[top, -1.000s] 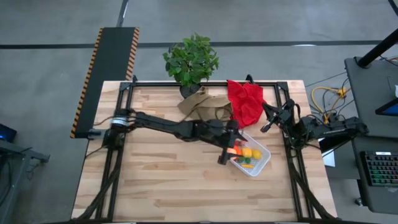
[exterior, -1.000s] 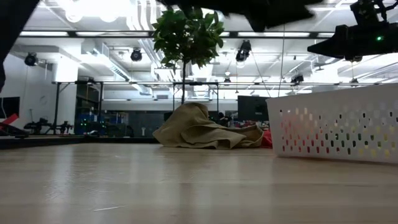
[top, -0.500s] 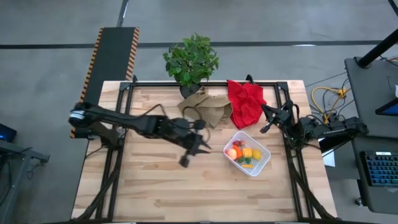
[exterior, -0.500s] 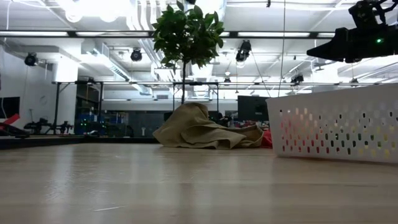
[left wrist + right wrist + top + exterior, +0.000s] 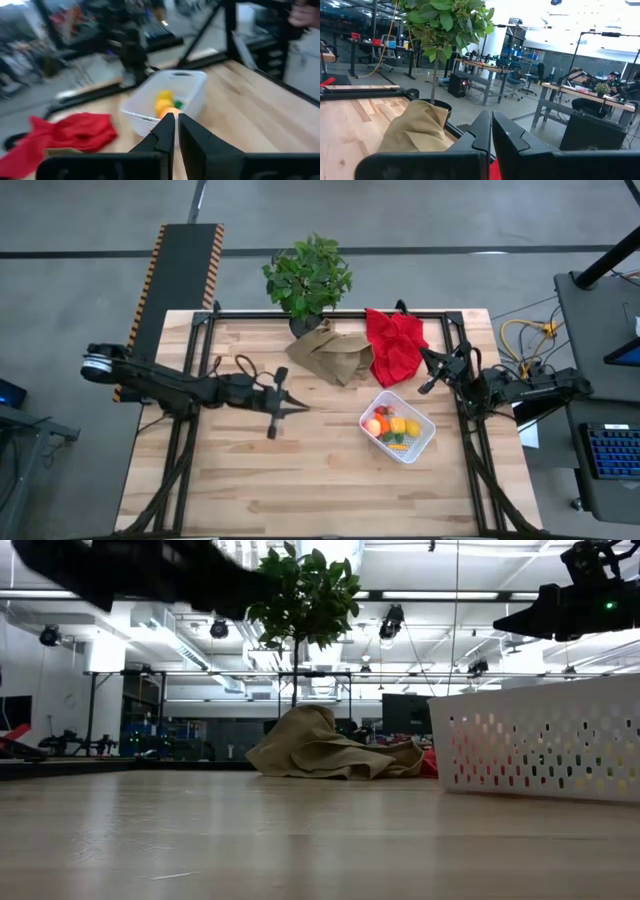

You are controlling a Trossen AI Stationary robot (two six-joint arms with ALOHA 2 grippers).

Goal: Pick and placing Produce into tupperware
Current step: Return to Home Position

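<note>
The white tupperware (image 5: pixel 420 442) stands on the table right of centre; its perforated wall (image 5: pixel 545 740) fills the right of the low view. In it lies the produce: a pink-orange peach (image 5: pixel 374 426), a yellow lemon (image 5: pixel 412 427), an orange piece (image 5: pixel 397 423) and small red berries (image 5: pixel 383 412). My left gripper (image 5: pixel 296 407) hovers shut and empty over the bare wood left of centre, well away from the tupperware (image 5: pixel 172 82). My right gripper (image 5: pixel 428 362) waits shut at the table's right edge beside the red cloth (image 5: pixel 396 345).
A crumpled brown cloth and a potted plant (image 5: pixel 307 275) stand at the table's far edge, the red cloth to their right. Bare wood lies along the near half and the left side of the table (image 5: pixel 250 480).
My left gripper has drawn back from above the tupperware toward the table's left edge, across the middle of the table, carrying nothing. The produce lies in the tupperware as before. My right arm has kept still.
</note>
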